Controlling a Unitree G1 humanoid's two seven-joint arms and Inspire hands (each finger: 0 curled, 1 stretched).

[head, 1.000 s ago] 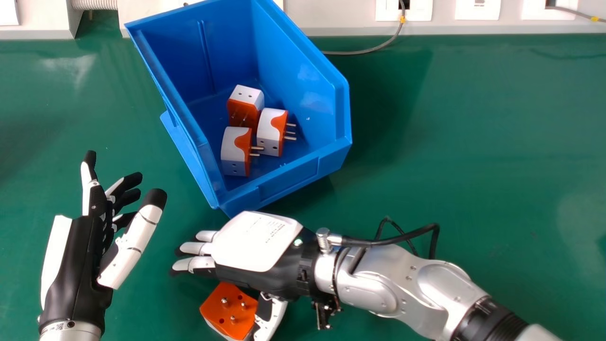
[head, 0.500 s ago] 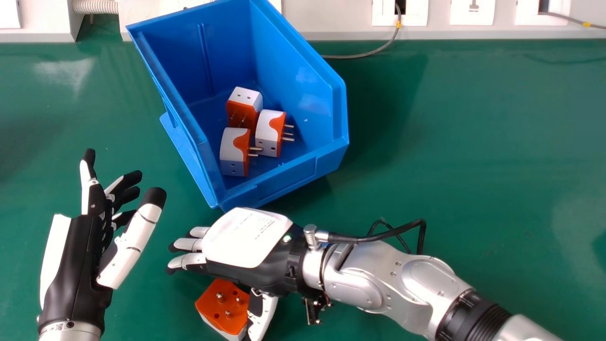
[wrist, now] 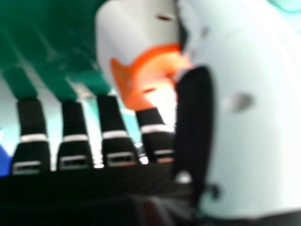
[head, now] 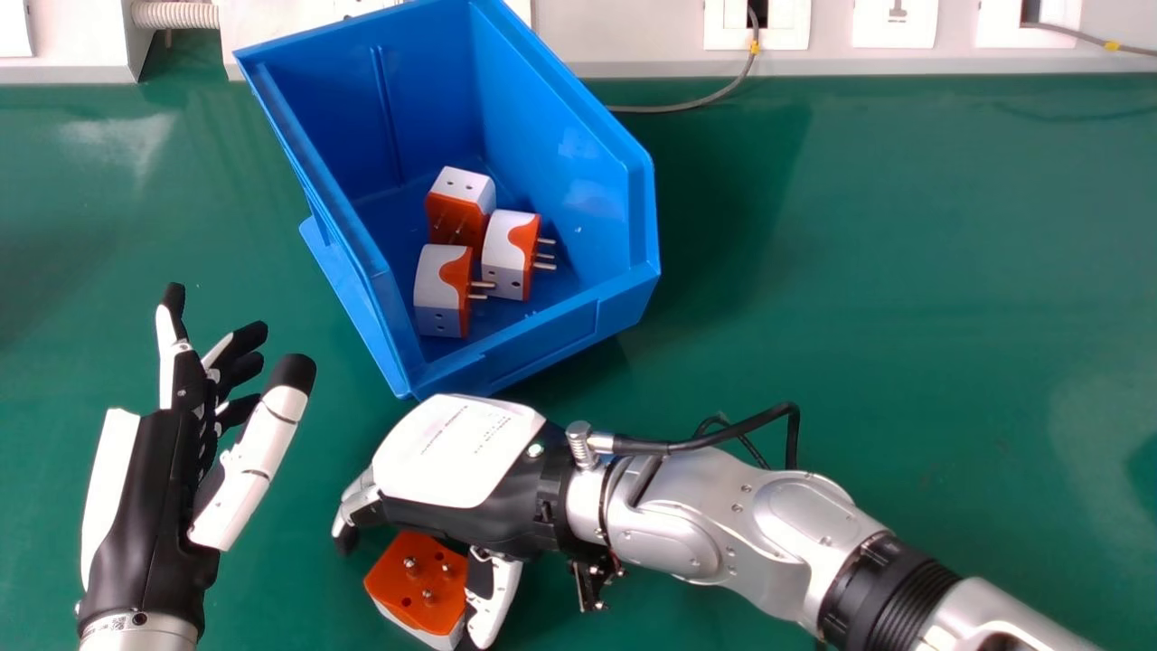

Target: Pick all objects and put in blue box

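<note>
1. Three plugs (head: 440,294) close together inside the blue box (head: 542,339), all white and orange; can see prongs on the two nearer ones aimed right.
2. Near the box, toward the bottom edge of the head view: a fourth plug (head: 407,592), orange face up, prongs upright. Low over the green desk (head: 859,271); cannot tell if resting or raised.
3. Just above and beside the fourth plug, the right hand (head: 456,452), back turned up, with fingers (head: 362,497) curled partway round the plug and thumb (head: 493,597) against the right side of it.
4. In the right hand view, shows between fingertips and thumb: the same plug, orange part nearest the fingertips.
5. At the left of the head view, the left hand (head: 149,497), empty, with fingers spread open and thumb apart, well clear of the fourth plug.
6. Beyond the box, along the wall, white sockets (head: 786,41), with a grey cable (head: 669,109) drooping onto the desk.
</note>
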